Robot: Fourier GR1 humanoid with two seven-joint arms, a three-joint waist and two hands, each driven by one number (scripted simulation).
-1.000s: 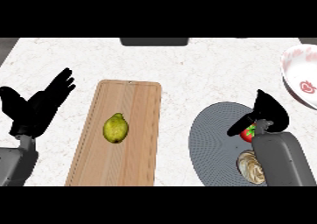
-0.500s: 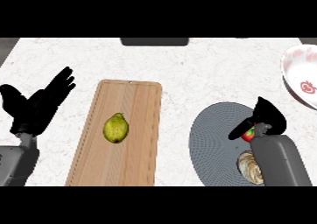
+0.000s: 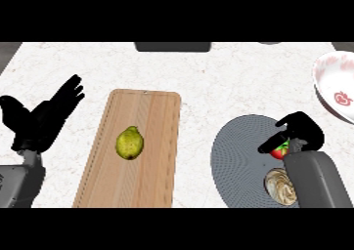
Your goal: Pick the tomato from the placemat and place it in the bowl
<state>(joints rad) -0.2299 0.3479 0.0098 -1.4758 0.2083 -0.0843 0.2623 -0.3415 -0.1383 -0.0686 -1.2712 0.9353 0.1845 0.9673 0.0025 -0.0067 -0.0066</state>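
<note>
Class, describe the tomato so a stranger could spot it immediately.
Find the round grey placemat at the counter's right, beside the wooden cutting board. On it, the robot's right hand curls round the tomato: small, red, green-topped, unlike the pale swirled item below it.

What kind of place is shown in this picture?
Most likely a kitchen counter: a pale marbled countertop carries a wooden cutting board with a yellow-green fruit on it, a grey placemat and a white bowl.

The right hand (image 3: 304,131) has curled lower over the tomato (image 3: 279,151) at the frame's right, fingers now wrapping it on the placemat (image 3: 237,156).
</note>
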